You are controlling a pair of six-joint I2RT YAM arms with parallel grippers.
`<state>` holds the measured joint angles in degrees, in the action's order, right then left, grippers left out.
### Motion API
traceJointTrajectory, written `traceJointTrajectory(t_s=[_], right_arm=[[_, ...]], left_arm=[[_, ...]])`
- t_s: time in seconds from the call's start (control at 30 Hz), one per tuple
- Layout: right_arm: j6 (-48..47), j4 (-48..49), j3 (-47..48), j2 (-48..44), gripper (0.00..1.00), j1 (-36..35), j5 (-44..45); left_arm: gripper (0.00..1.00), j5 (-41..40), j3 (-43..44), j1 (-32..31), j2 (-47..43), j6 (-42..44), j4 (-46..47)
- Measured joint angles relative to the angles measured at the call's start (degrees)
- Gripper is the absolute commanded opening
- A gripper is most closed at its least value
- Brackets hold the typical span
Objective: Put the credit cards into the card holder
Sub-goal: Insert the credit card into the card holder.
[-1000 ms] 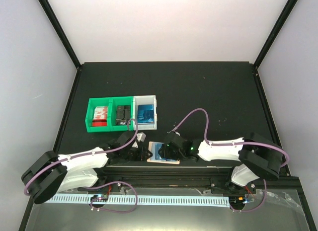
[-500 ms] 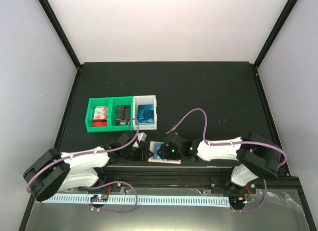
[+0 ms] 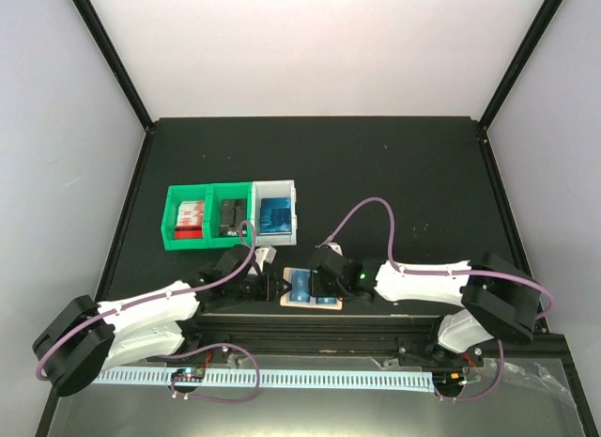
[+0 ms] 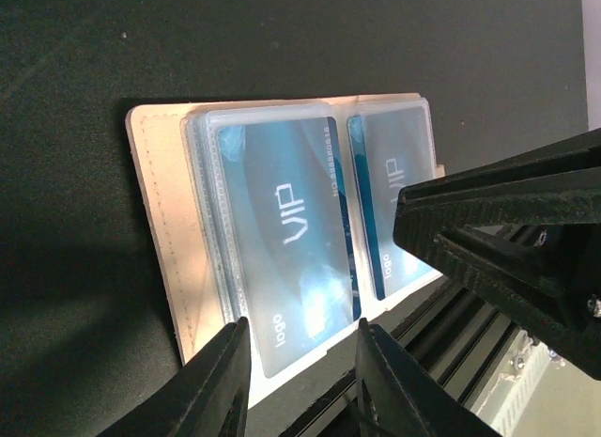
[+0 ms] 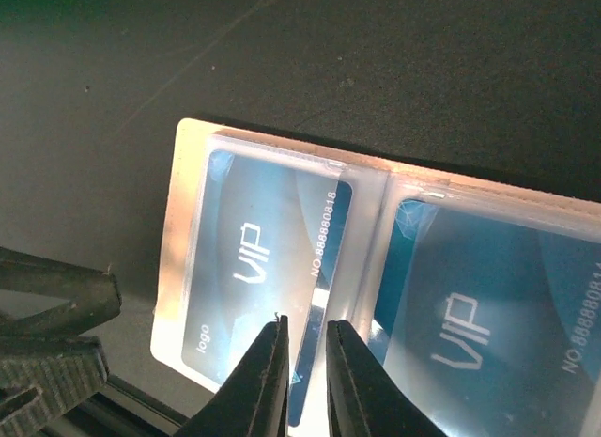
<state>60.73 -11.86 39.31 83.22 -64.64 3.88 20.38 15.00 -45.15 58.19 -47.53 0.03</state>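
Card holder (image 3: 310, 288) lies open at the tabletop's (image 3: 376, 174) near edge, 2 blue credit cards (image 4: 282, 258) in its clear sleeves. Right pincer (image 5: 305, 371) is open over the holder, gripping neither credit card (image 5: 254, 268). Left pincer (image 4: 300, 381) stands apart astride the holder's edge, likely steadying it.

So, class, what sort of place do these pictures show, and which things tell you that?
Most likely a robotics lab test cell: a black table enclosed by plain white walls, a left arm and right arm bolted at its near edge, and small plastic bins of sorted items.
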Motion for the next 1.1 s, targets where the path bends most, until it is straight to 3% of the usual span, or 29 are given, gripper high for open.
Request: traceJointTrajectory(t_s=[0.4,1.1], right_arm=[[-2.34,-0.24,2.08,6.34,0.06,-0.31,-2.64],[-0.61,-0.48,2.51,7.50,0.02,-0.66,-2.10]], left_arm=[[0.35,0.26,0.02,0.00,4.11,-0.17,0.98],[0.27,2.40,0.17,0.00,8.17,-0.79,4.83]])
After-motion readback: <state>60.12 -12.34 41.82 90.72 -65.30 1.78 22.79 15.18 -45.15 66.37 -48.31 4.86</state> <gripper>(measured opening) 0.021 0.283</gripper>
